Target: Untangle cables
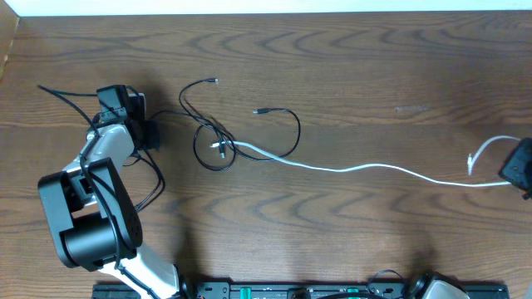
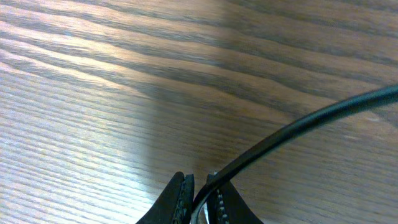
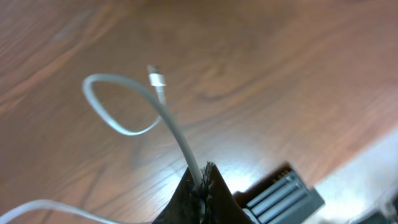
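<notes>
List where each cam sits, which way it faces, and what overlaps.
Overhead: fixed above, facing straight down at the table, black cable and white cable; left arm and right gripper show.
Left wrist: on the wrist, facing down at the table; left gripper shut on the black cable.
Right wrist: on the wrist, facing down at the table; right gripper shut on the white cable.
Shared: each wrist's cable also shows overhead.

Table (image 1: 399, 66): dark brown wood grain, one flat top.

Lying on it:
- Black cable (image 1: 218, 133): left of centre, in several loose loops, with two small plugs lying free toward the far side.
- White cable (image 1: 366, 169): one long wavy run from among the black loops out to the right edge, crossing the black cable where they meet.
- Black rail (image 1: 274, 291): along the near edge.
</notes>
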`<state>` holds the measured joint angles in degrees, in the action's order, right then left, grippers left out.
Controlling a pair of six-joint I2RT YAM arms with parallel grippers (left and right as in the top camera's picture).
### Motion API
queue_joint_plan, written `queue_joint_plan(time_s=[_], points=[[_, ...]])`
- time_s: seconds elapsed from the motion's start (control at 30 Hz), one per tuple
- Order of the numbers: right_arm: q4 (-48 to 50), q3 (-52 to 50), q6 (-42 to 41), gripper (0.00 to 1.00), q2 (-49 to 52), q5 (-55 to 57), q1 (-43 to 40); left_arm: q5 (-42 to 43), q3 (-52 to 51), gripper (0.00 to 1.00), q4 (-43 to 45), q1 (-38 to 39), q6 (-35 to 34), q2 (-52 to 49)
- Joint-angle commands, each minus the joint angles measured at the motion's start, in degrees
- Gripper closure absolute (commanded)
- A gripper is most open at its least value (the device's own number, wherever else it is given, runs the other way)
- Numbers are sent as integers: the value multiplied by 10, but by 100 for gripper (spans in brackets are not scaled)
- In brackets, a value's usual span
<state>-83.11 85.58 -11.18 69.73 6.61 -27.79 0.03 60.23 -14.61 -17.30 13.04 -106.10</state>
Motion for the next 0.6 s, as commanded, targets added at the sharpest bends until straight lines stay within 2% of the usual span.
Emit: queue_joint_plan(time_s=[0.0, 0.23, 0.33, 0.47, 0.53, 0.57], points=[[-1, 10, -42, 99, -1, 57, -24, -7, -8, 87, 4, -17, -10, 14], [1, 10, -42, 99, -1, 49, -35, -5, -8, 87, 6, -40, -19, 14], [11, 9, -24, 99, 0, 4, -35, 0, -8, 87, 8, -43, -36, 14], [39, 5, 6, 99, 11, -57, -23, 79, -8, 87, 7, -43, -39, 14], [42, 5, 6, 87, 23, -61, -17, 107, -8, 87, 7, -43, -54, 14], [41, 5, 8, 74, 31, -62, -13, 121, -8, 87, 7, -42, -61, 14]])
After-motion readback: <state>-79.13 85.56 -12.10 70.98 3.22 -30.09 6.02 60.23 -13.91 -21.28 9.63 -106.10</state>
